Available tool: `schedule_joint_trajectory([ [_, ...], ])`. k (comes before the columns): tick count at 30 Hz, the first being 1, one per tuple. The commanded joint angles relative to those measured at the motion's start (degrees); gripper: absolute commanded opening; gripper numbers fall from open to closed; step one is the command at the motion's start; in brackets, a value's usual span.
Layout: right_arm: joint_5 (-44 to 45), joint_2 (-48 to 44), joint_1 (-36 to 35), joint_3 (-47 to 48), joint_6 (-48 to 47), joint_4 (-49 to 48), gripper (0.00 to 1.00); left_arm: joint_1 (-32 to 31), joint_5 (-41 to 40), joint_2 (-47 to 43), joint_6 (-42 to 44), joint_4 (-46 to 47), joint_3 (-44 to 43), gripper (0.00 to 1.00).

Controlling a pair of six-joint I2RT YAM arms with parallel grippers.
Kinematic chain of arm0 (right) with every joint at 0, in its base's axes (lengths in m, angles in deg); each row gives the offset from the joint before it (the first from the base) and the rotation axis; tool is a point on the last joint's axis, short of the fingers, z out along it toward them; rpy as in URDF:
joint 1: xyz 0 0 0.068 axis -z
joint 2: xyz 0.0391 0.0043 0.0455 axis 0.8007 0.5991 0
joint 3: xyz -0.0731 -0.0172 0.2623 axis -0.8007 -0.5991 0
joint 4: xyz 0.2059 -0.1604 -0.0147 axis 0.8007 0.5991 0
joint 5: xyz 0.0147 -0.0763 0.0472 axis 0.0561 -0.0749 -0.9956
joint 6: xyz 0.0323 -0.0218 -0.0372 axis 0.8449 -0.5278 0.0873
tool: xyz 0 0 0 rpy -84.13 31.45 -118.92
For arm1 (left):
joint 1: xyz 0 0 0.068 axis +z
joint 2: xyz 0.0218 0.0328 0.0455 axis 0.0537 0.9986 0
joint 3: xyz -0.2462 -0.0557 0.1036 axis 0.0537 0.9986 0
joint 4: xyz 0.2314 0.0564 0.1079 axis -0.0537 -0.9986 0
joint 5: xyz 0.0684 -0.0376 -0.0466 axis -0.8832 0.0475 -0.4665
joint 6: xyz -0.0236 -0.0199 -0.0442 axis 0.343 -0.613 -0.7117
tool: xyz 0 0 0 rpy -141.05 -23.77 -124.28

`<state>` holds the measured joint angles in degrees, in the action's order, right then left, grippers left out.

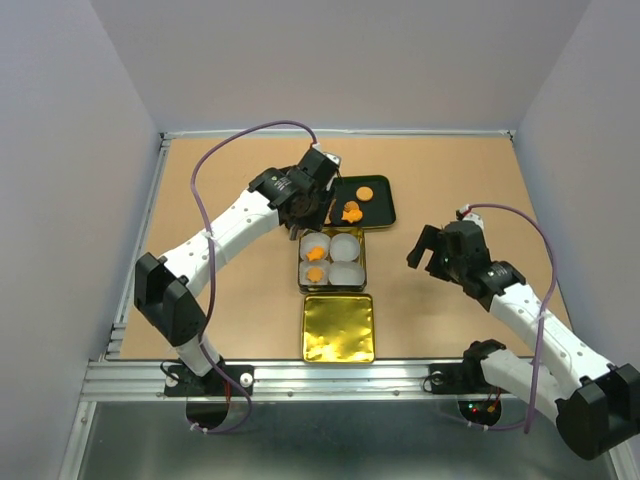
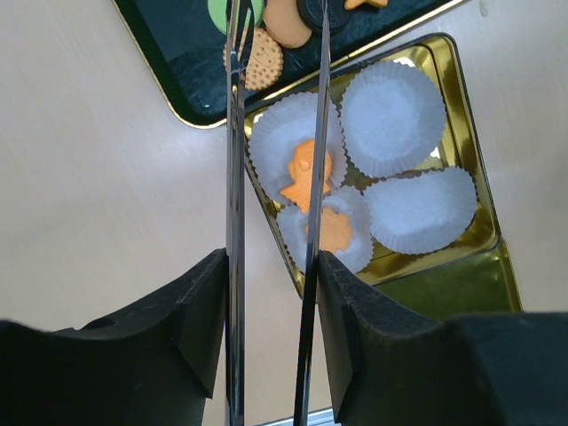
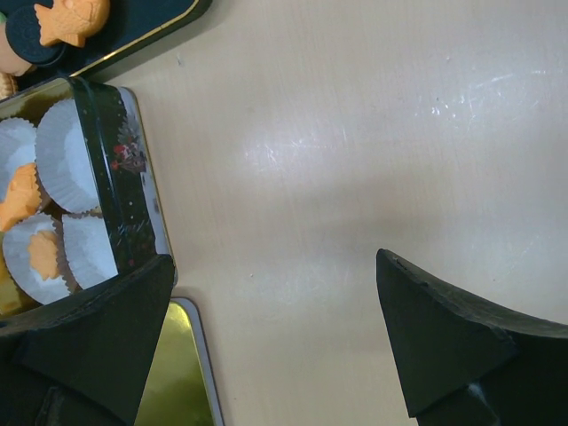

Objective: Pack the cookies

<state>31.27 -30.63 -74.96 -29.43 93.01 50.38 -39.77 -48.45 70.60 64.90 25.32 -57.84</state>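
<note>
A gold tin point(image 1: 361, 262) holds four white paper cups. The two left cups each hold an orange cookie point(image 1: 316, 252), point(image 1: 315, 274); these also show in the left wrist view point(image 2: 306, 173), point(image 2: 330, 231). More cookies point(image 1: 351, 211), point(image 1: 364, 192) lie on a dark tray point(image 1: 385, 205). My left gripper point(image 1: 312, 205) holds thin metal tongs point(image 2: 234, 177). The tong blades stand apart with nothing between them, running on over the tray past a tan dotted cookie point(image 2: 264, 59) and out of view. My right gripper point(image 1: 432, 255) is open and empty over bare table, right of the tin point(image 3: 115, 177).
The gold lid point(image 1: 338, 327) lies flat just in front of the tin; its corner shows in the right wrist view point(image 3: 173, 373). An orange fish-shaped cookie point(image 3: 71, 18) lies near the middle of the tray's front edge. Walls enclose the table on three sides.
</note>
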Motion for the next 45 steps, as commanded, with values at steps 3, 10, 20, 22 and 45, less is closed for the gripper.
schedule_joint_trajectory([
  [3, 1.5, 1.3, 0.2, 4.4, -5.1, -3.5, 1.0, 2.5, -1.1, 0.8, 2.1, 2.4, -3.4, 0.53],
  [10, 2.2, 2.9, 0.2, 4.7, -8.2, -6.9, 1.0, 6.2, 0.7, 4.4, 3.3, 4.5, -5.1, 0.57],
  [20, 1.2, 7.1, 0.2, 7.5, -14.0, -8.1, 1.0, 8.5, 3.2, 7.0, 4.3, 8.2, -5.1, 0.64],
  [22, 1.2, 7.6, 0.1, 7.7, -14.6, -8.3, 1.0, 8.6, 3.4, 7.9, 4.3, 8.7, -5.1, 0.64],
  [45, 0.7, 7.4, 0.2, 8.1, -18.8, -8.3, 1.0, 9.7, 3.0, 15.2, 2.4, 11.2, -4.3, 0.63],
])
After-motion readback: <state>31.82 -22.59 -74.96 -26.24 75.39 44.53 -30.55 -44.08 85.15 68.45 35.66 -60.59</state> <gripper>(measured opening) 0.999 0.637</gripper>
